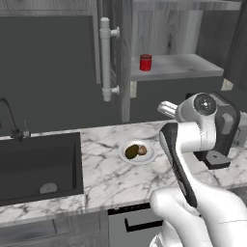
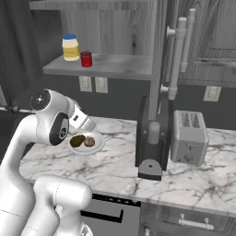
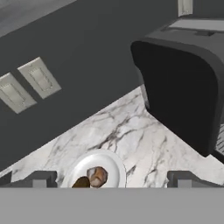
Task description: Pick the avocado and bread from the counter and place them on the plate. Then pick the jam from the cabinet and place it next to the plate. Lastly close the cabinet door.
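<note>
Kitchen worktop with raised arm. The plate (image 1: 137, 153) rests on the white marble counter (image 1: 106, 169), carrying the avocado (image 1: 131, 152) at 9 o'clock and the bread (image 1: 142, 150) at 3 o'clock, the 2 touching. In the hand view the gripper (image 3: 111, 178) looks down past its 2 dark fingertips (image 3: 41, 178), spread wide and grasping nothing, with the plate (image 3: 114, 165) low between them. The jam (image 1: 145, 62) stands upright on the pale shelf of the cabinet (image 1: 178, 65), well above the counter; in the right base view a yellow jar with a blue lid (image 2: 70, 47) stands just beside it at 9 o'clock. The cabinet door (image 1: 118, 58) stands open, edge-on, its white bar handle (image 1: 106, 58) facing the sink side. A sink (image 1: 38, 169) lies at 9 o'clock of the plate. A dark coffee machine (image 2: 152, 138) and a toaster (image 2: 189, 138) stand at 3 o'clock of the plate in the right base view.
</note>
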Available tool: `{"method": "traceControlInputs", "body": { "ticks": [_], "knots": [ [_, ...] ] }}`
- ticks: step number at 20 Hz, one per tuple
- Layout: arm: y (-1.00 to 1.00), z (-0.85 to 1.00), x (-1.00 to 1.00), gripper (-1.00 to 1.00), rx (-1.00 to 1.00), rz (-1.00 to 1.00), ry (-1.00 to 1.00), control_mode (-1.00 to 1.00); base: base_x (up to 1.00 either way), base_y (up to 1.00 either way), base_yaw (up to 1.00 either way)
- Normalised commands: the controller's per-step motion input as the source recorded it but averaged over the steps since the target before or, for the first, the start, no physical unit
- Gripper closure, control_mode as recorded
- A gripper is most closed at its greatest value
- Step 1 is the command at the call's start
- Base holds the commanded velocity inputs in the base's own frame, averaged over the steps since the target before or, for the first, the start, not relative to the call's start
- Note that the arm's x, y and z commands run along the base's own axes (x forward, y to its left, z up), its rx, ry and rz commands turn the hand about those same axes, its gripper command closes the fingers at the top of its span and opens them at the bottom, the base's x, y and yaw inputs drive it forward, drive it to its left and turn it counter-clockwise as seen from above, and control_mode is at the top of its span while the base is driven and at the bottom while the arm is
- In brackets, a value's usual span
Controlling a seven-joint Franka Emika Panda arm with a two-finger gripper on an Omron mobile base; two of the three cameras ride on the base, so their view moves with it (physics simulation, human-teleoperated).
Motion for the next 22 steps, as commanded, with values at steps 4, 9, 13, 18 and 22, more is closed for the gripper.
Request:
{"method": "traceControlInputs", "body": {
  "ticks": [4,9,13,18,22],
  "knots": [
    [0.0,0.62,-0.11,-1.0,0.0,0.15,0.0,-1.0,0.0,0.0,0.0],
    [0.0,0.44,0.0,-1.0,0.0,0.18,0.0,-1.0,0.0,0.0,0.0],
    [0.0,0.46,0.02,-1.0,-0.02,0.14,-0.04,-1.0,0.0,0.0,0.0],
    [0.0,0.52,0.0,-1.0,-0.05,0.1,-0.09,-1.0,0.0,0.0,0.0],
    [0.02,0.61,0.0,-1.0,-0.09,0.07,-0.06,-1.0,0.0,0.0,0.0]
  ]
}}
